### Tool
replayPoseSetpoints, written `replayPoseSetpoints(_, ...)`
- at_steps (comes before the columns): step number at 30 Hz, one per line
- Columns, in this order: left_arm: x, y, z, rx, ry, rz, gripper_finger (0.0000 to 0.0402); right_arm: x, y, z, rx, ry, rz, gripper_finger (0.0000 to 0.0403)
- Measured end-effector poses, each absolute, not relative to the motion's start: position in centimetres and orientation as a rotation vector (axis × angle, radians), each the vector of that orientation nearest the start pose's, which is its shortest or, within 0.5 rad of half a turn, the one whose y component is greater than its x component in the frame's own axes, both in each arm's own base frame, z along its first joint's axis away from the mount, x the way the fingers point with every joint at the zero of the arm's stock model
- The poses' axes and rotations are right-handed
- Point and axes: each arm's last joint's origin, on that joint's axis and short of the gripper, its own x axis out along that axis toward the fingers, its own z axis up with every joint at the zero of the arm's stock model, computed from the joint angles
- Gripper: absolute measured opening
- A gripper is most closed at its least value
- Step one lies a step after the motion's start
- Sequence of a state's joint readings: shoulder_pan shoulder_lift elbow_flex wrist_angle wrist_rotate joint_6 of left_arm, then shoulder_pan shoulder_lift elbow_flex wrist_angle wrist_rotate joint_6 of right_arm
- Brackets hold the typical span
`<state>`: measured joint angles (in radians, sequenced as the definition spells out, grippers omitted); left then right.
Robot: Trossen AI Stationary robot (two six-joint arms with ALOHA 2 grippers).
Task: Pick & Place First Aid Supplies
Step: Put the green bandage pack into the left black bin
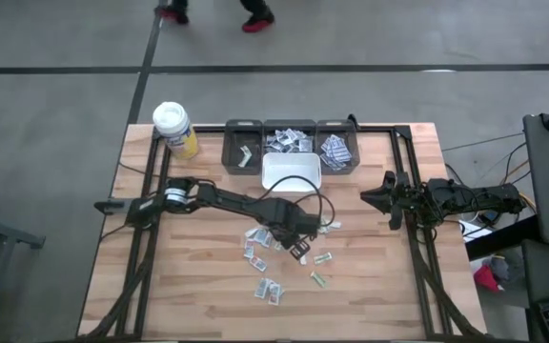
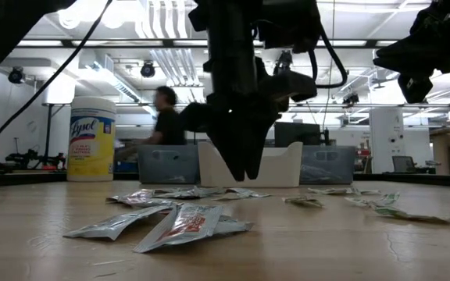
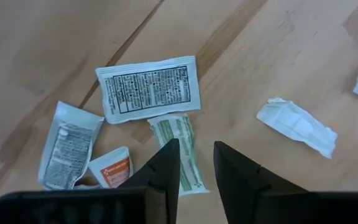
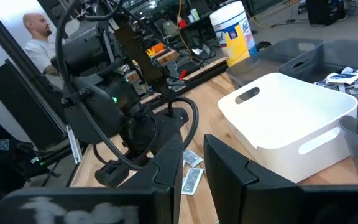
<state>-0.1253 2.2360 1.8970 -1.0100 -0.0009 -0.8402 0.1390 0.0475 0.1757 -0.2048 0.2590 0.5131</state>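
Several first aid supplies, small flat packets, lie loose on the wooden table [image 1: 189, 286] around its middle [image 1: 260, 262]. My left gripper [image 1: 299, 251] points down over them, open, its fingertips [image 2: 244, 173] a little above the wood. In the left wrist view a green-print packet [image 3: 178, 134] lies flat just ahead of the gap between the fingers [image 3: 196, 154]. Beside it lie a white packet with black print [image 3: 148, 87], a red-print one [image 3: 110, 168] and a crumpled one [image 3: 297, 124]. My right gripper [image 1: 375, 197] waits level at the table's right side, slightly open and holding nothing [image 4: 194, 155].
A white bin [image 1: 291, 171] stands behind the packets. Three grey bins [image 1: 243, 148] line the far edge, and all of them hold packets [image 1: 289, 141]. A yellow bottle with a white lid [image 1: 174, 129] stands at the far left. More packets lie toward the near edge [image 1: 270, 291].
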Motion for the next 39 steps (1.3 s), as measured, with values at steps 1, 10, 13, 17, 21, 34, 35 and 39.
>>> replayPoseSetpoints(1,45.2,-5.7,19.0,-0.623,1.296,0.462,0.0092,8.7,0.5,20.0,0.497,0.043,-0.136,0.0063)
replayPoseSetpoints(10,44.5,-5.6,16.1,-0.678,1.293,0.494,0.0092,8.7,0.5,20.0,0.497,0.043,-0.136,0.0063)
replayPoseSetpoints(13,44.2,-5.6,15.7,-0.693,1.302,0.504,0.0091,8.7,0.5,20.0,0.497,0.043,-0.136,0.0063)
replayPoseSetpoints(17,44.1,-5.7,15.4,-0.685,1.304,0.507,0.0074,8.7,0.5,20.0,0.497,0.043,-0.136,0.0063)
replayPoseSetpoints(21,44.1,-5.7,15.3,-0.659,1.307,0.496,0.0035,8.7,0.5,20.0,0.497,0.043,-0.137,0.0063)
replayPoseSetpoints(34,44.6,-6.5,21.7,-0.467,1.229,-0.027,0.0001,8.7,0.5,19.9,0.497,0.043,-0.137,0.0063)
replayPoseSetpoints(35,44.6,-6.5,23.0,-0.428,1.189,-0.098,0.0,8.7,0.5,19.9,0.497,0.043,-0.137,0.0063)
replayPoseSetpoints(39,43.9,-6.3,26.5,-0.287,1.063,-0.206,0.0,8.7,0.5,20.0,0.497,0.043,-0.138,0.0063)
